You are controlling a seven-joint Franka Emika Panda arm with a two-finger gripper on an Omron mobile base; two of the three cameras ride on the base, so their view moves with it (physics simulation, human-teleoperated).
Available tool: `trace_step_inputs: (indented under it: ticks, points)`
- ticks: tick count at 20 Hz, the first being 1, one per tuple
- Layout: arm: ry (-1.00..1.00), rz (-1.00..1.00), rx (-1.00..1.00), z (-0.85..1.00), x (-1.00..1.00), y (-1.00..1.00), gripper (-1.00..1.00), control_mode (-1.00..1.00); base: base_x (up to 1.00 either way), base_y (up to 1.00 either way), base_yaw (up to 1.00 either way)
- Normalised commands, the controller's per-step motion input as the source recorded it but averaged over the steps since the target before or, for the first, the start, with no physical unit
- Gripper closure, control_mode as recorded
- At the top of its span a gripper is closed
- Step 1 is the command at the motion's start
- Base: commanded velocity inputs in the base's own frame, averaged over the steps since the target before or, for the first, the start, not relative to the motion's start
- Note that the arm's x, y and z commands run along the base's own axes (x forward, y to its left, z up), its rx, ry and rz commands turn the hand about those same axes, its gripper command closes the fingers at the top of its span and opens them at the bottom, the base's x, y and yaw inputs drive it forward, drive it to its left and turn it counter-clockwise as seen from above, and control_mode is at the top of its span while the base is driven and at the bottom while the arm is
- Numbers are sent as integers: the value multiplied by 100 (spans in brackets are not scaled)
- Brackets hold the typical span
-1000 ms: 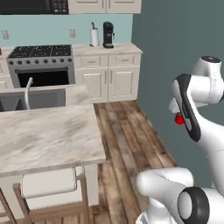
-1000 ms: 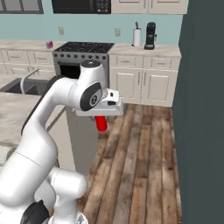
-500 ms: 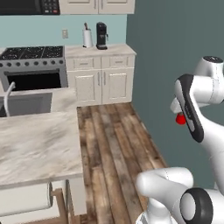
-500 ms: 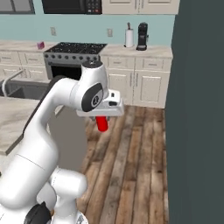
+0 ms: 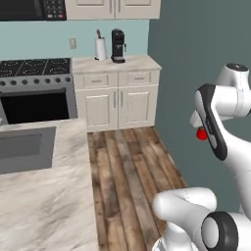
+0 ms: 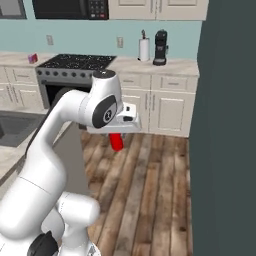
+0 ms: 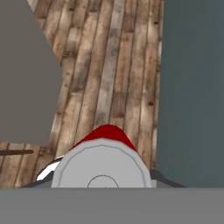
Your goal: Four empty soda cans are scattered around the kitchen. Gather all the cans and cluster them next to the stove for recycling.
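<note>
Your fingers are gripping a small red cylindrical soda can (image 6: 116,142), hanging upright over the wooden floor; the grey steel stove (image 6: 70,72) is lying ahead-left, well apart.

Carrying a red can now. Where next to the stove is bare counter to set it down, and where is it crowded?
Right of the stove, the counter is bare beside the cooktop and along its front edge. Its back is crowded: paper-towel roll and coffee maker. Left counter has a pink can by the stove.
</note>
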Motion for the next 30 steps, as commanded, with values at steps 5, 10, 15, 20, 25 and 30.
trace_step_inputs:
  ticks: [5,10,15,20,25,30]
  points:
    - [0,0,0,0,0,0,100,100,100,-10,0]
    - [0,0,0,0,0,0,100,100,100,-16,0]
    - [0,0,0,0,0,0,100,100,100,-18,0]
    - [0,0,0,0,0,0,100,100,100,-23,0]
    - [0,0,0,0,0,0,100,100,97,-38,0]
    - [0,0,0,0,0,0,100,100,95,-42,0]
